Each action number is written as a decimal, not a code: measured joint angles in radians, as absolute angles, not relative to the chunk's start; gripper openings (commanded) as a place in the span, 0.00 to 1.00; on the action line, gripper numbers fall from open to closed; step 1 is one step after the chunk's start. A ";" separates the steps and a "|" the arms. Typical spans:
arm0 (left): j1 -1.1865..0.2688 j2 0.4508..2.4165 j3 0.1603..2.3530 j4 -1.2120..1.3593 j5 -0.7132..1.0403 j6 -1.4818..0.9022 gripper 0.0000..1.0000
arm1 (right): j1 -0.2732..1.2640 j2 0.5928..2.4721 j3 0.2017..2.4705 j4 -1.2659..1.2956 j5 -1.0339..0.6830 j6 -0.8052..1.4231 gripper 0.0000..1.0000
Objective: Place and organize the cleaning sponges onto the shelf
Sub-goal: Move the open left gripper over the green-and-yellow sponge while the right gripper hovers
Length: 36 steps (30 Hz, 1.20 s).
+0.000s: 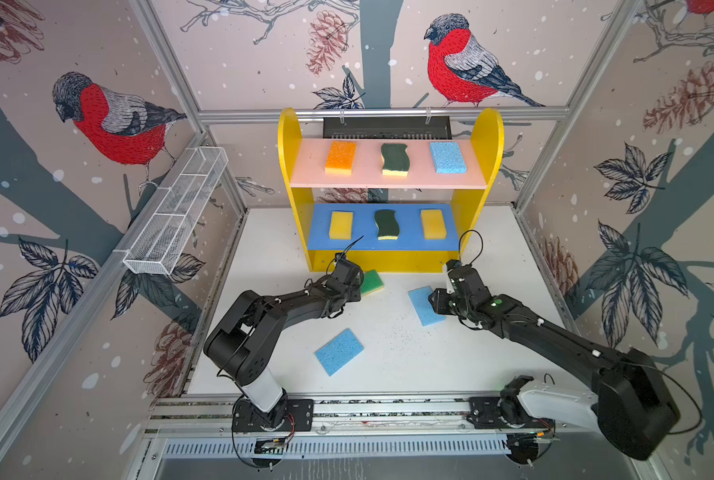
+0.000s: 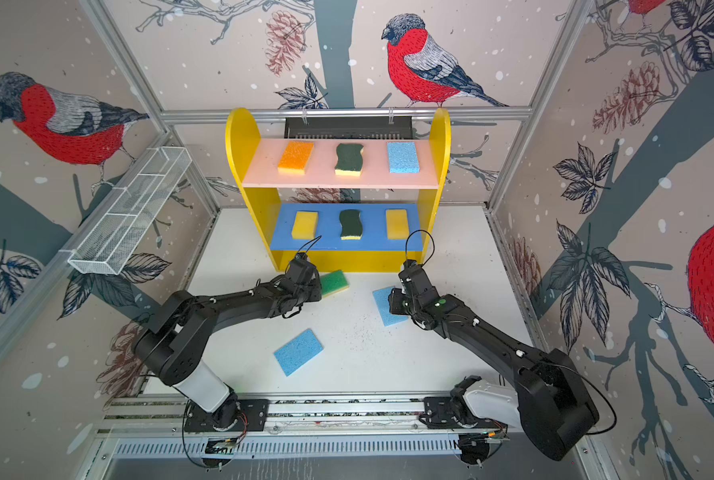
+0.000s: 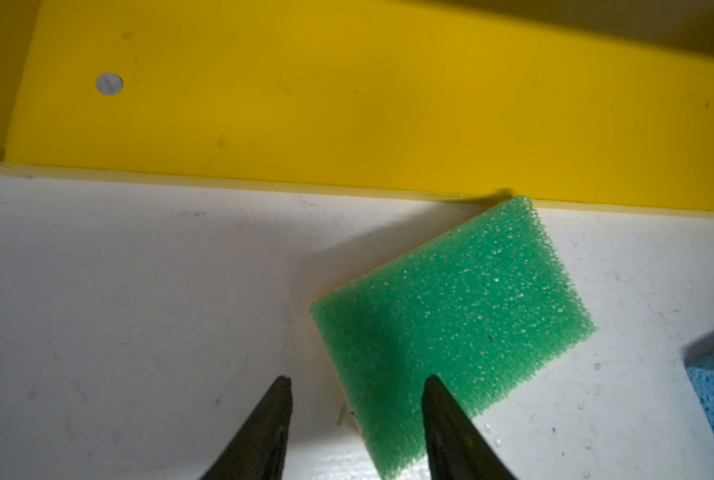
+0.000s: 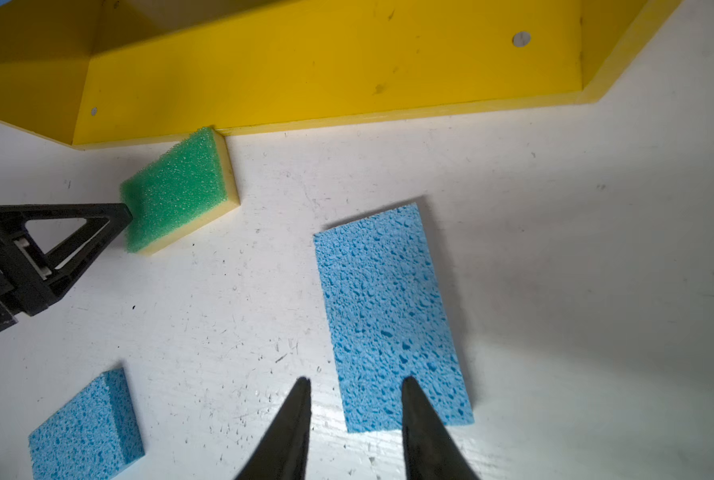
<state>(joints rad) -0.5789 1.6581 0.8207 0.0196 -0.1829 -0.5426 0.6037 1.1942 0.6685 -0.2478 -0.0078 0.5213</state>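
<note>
The green sponge (image 3: 451, 311) lies flat on the white tabletop (image 1: 388, 365), turned at a slant. One corner touches the yellow base front of the shelf (image 3: 347, 104), toward its left half in both top views. The left pincer (image 3: 357, 378) is half open and closing at the sponge's near corner. One tip is on the green foam and the other sits just beside the sponge's edge.

To the right, apart from the green one, the right blue sponge (image 4: 388, 311) also lies flat on the tabletop. The right pincer (image 4: 354, 380) hangs over its near end with its tips spread, gripping nothing. One tip is above the blue foam and the other above bare tabletop. The front blue sponge (image 1: 338, 351) lies further forward, well apart from both pincers.

On the shelf's pink upper board, from left to right, sit the orange sponge (image 1: 340, 157), the upper scourer (image 1: 395, 159) and the top blue sponge (image 1: 447, 157). The blue middle board holds the left yellow sponge (image 1: 340, 225), the lower scourer (image 1: 386, 224) and the right yellow sponge (image 1: 433, 223). A white wire basket (image 1: 176, 216) hangs on the left wall frame.
</note>
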 measured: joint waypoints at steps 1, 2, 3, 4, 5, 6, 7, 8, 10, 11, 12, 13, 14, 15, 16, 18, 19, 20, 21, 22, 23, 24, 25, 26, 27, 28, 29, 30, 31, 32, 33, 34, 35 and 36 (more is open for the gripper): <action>-0.579 1.661 0.822 0.020 -0.179 -0.543 0.51 | 0.604 1.191 0.669 -0.248 -0.008 0.521 0.38; -0.579 1.662 0.822 0.022 -0.173 -0.543 0.51 | 0.603 1.189 0.668 -0.248 -0.007 0.521 0.38; -0.579 1.663 0.822 0.024 -0.162 -0.543 0.50 | 0.603 1.187 0.668 -0.248 -0.007 0.521 0.38; -0.579 1.663 0.822 0.024 -0.158 -0.543 0.50 | 0.603 1.185 0.668 -0.248 -0.006 0.521 0.38; -0.579 1.663 0.822 0.025 -0.157 -0.543 0.50 | 0.602 1.184 0.667 -0.248 -0.005 0.521 0.38; -0.580 1.663 0.822 0.026 -0.154 -0.543 0.50 | 0.602 1.183 0.667 -0.249 -0.005 0.521 0.38; -0.581 1.663 0.822 0.027 -0.144 -0.543 0.50 | 0.602 1.182 0.666 -0.249 -0.005 0.521 0.38; -0.581 1.663 0.822 0.030 -0.134 -0.543 0.50 | 0.602 1.181 0.664 -0.248 -0.005 0.521 0.38; -0.585 1.663 0.822 0.039 -0.130 -0.544 0.50 | 0.601 1.179 0.659 -0.252 -0.005 0.521 0.39; -0.586 1.663 0.822 0.040 -0.123 -0.546 0.50 | 0.601 1.179 0.658 -0.253 -0.005 0.521 0.39; -0.587 1.663 0.822 0.040 -0.111 -0.548 0.50 | 0.601 1.179 0.656 -0.254 -0.005 0.521 0.39; -0.589 1.664 0.822 0.040 -0.109 -0.551 0.49 | 0.601 1.177 0.653 -0.256 -0.005 0.521 0.39; -0.591 1.665 0.821 0.040 -0.107 -0.551 0.49 | 0.601 1.177 0.652 -0.257 -0.005 0.521 0.39; -0.593 1.665 0.821 0.040 -0.105 -0.551 0.49 | 0.601 1.176 0.651 -0.258 -0.005 0.521 0.39; -0.596 1.666 0.821 0.040 -0.105 -0.552 0.49 | 0.601 1.174 0.649 -0.259 -0.005 0.521 0.39; -0.599 1.671 0.821 0.040 -0.096 -0.554 0.49 | 0.601 1.170 0.645 -0.259 -0.005 0.521 0.39; -0.600 1.673 0.821 0.040 -0.086 -0.554 0.49 | 0.600 1.168 0.642 -0.259 -0.005 0.521 0.39; -0.602 1.675 0.822 0.040 -0.078 -0.556 0.49 | 0.600 1.167 0.640 -0.260 -0.005 0.521 0.39; -0.606 1.678 0.822 0.040 -0.079 -0.562 0.49 | 0.599 1.164 0.638 -0.260 -0.005 0.521 0.39; -0.610 1.681 0.822 0.040 -0.073 -0.569 0.48 | 0.599 1.162 0.635 -0.260 -0.005 0.521 0.39; -0.614 1.684 0.823 0.040 -0.068 -0.569 0.48 | 0.599 1.160 0.634 -0.260 -0.005 0.521 0.39; -0.619 1.687 0.825 0.040 -0.057 -0.569 0.48 | 0.599 1.158 0.632 -0.260 -0.005 0.521 0.40; -0.624 1.689 0.827 0.041 -0.054 -0.570 0.48 | 0.599 1.156 0.630 -0.260 -0.005 0.521 0.40; -0.629 1.690 0.829 0.040 -0.054 -0.570 0.48 | 0.599 1.153 0.628 -0.260 -0.005 0.521 0.40; -0.635 1.692 0.831 0.041 -0.053 -0.570 0.48 | 0.599 1.151 0.625 -0.260 -0.005 0.521 0.40; -0.641 1.695 0.834 0.041 -0.052 -0.570 0.48 | 0.597 1.149 0.623 -0.260 -0.005 0.521 0.40; -0.645 1.697 0.835 0.041 -0.051 -0.570 0.48 | 0.597 1.147 0.621 -0.260 -0.005 0.521 0.40; -0.650 1.699 0.838 0.041 -0.046 -0.570 0.48 | 0.596 1.145 0.619 -0.261 -0.005 0.521 0.40; -0.654 1.700 0.841 0.041 -0.044 -0.570 0.48 | 0.595 1.143 0.618 -0.260 -0.005 0.521 0.40; -0.657 1.703 0.844 0.041 -0.037 -0.570 0.48 | 0.595 1.141 0.617 -0.260 -0.005 0.521 0.40; -0.660 1.706 0.847 0.043 -0.026 -0.572 0.48 | 0.595 1.138 0.616 -0.261 -0.005 0.521 0.40; -0.664 1.710 0.851 0.043 -0.027 -0.572 0.48 | 0.595 1.136 0.615 -0.261 -0.005 0.521 0.40; -0.668 1.713 0.855 0.043 -0.025 -0.572 0.48 | 0.595 1.134 0.613 -0.261 -0.005 0.521 0.40; -0.672 1.718 0.860 0.043 -0.019 -0.572 0.48 | 0.595 1.133 0.611 -0.262 -0.005 0.521 0.40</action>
